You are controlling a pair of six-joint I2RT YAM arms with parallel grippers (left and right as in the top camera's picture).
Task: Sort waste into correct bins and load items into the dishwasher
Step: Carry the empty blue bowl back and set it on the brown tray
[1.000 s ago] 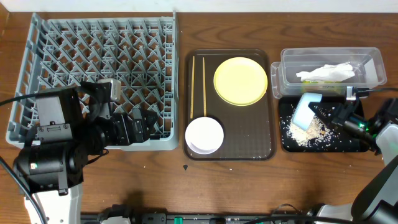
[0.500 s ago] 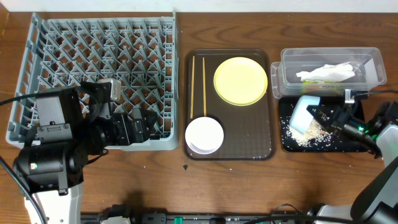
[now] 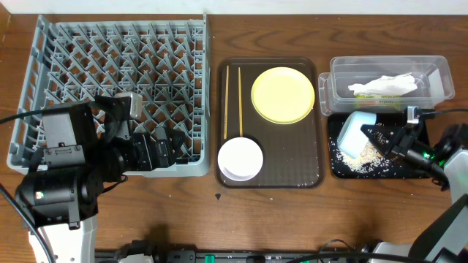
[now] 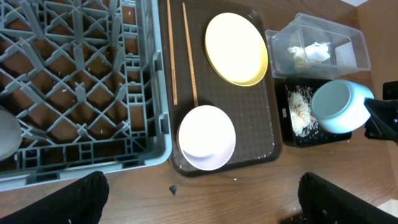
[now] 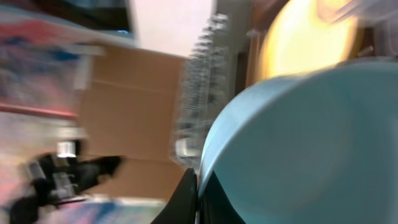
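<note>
My right gripper [image 3: 380,136] is shut on the rim of the light blue bowl [image 3: 353,134] and holds it tipped on its side over the black tray [image 3: 409,169], where white rice scraps [image 3: 360,158] lie. The bowl fills the right wrist view [image 5: 311,143]. The clear tub [image 3: 431,82] behind holds the white napkin [image 3: 387,86] and the wrapper. The yellow plate [image 3: 283,95], two chopsticks [image 3: 232,102] and the pinkish-white bowl [image 3: 240,159] lie on the brown serving tray [image 3: 307,175]. My left gripper [image 4: 199,205] is open over the grey rack [image 3: 117,88]. The white cup is in the rack.
A small dark crumb [image 3: 218,196] lies on the wooden table in front of the brown tray. The left arm's body [image 3: 66,175] overlaps the rack's near edge. The rack's pegs stand empty in view but for the white cup.
The right gripper has shifted the tipped blue bowl slightly left and toward me over the black tray. The left arm has not moved.
</note>
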